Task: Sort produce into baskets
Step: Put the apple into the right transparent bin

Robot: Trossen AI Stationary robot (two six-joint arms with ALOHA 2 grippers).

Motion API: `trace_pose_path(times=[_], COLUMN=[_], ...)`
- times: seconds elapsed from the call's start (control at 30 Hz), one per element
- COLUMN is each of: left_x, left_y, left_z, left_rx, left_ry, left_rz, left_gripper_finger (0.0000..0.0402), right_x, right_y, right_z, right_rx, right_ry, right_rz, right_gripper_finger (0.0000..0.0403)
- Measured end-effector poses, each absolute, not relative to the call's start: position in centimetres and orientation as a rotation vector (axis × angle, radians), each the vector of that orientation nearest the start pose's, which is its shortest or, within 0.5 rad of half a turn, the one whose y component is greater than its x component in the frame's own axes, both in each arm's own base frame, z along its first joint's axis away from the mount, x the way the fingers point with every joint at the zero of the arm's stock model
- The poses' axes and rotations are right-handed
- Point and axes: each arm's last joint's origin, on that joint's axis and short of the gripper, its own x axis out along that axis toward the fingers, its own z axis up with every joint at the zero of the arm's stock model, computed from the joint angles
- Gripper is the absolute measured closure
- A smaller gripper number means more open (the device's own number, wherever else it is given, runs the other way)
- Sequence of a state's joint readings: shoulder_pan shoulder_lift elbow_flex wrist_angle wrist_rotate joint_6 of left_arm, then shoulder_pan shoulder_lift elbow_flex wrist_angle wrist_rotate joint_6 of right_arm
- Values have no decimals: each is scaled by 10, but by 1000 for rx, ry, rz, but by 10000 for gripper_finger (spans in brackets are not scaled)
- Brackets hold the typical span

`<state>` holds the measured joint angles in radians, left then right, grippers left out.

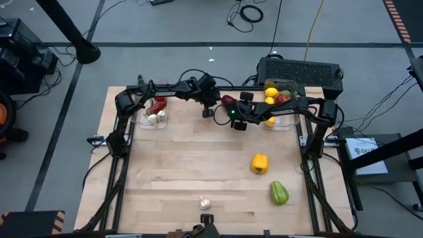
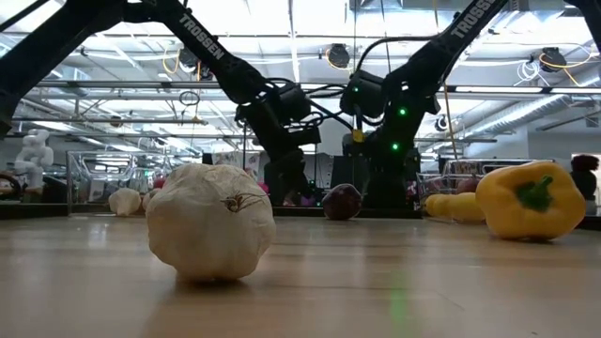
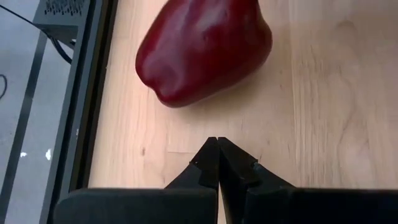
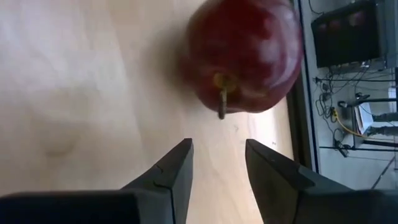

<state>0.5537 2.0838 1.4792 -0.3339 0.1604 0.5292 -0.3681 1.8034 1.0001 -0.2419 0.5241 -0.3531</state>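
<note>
A dark red apple (image 1: 228,100) lies on its side on the wooden table near the far edge, between the two baskets. My left gripper (image 3: 216,146) is shut and hangs just short of the apple (image 3: 205,50), touching nothing. My right gripper (image 4: 217,152) is open, and the apple's stem end (image 4: 221,93) faces it a little ahead of the fingertips. The left basket (image 1: 153,114) holds a red chili and garlic. The right basket (image 1: 277,106) holds lemons and a red piece. A yellow pepper (image 1: 260,163), a green pepper (image 1: 279,193) and a garlic bulb (image 1: 205,203) lie loose on the table.
A black box with cables (image 1: 301,71) stands behind the right basket. The table's black frame rail (image 3: 87,93) runs close behind the apple. Bare wood lies in the middle of the table between the arms and the loose peppers.
</note>
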Motion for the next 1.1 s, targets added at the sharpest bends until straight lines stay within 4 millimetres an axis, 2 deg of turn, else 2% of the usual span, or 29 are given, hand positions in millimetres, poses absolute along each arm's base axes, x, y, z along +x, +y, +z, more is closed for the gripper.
trace_pose_path(times=[0.27, 0.67, 0.93, 1.1], left_x=[382, 387, 392, 393], left_y=[230, 229, 225, 224], left_z=[167, 158, 160, 160], left_rx=[174, 181, 197, 202], left_ry=[908, 896, 867, 860], left_rz=[129, 121, 112, 110], left_gripper_finger=[400, 400, 400, 400], right_x=[313, 311, 311, 311], right_y=[-145, -153, -157, -157], right_z=[146, 147, 147, 148], right_rx=[-313, -265, -245, -257], right_ry=[1150, 1117, 1094, 1091], right_rz=[-580, -572, -542, -540], right_gripper_finger=[264, 265, 301, 307])
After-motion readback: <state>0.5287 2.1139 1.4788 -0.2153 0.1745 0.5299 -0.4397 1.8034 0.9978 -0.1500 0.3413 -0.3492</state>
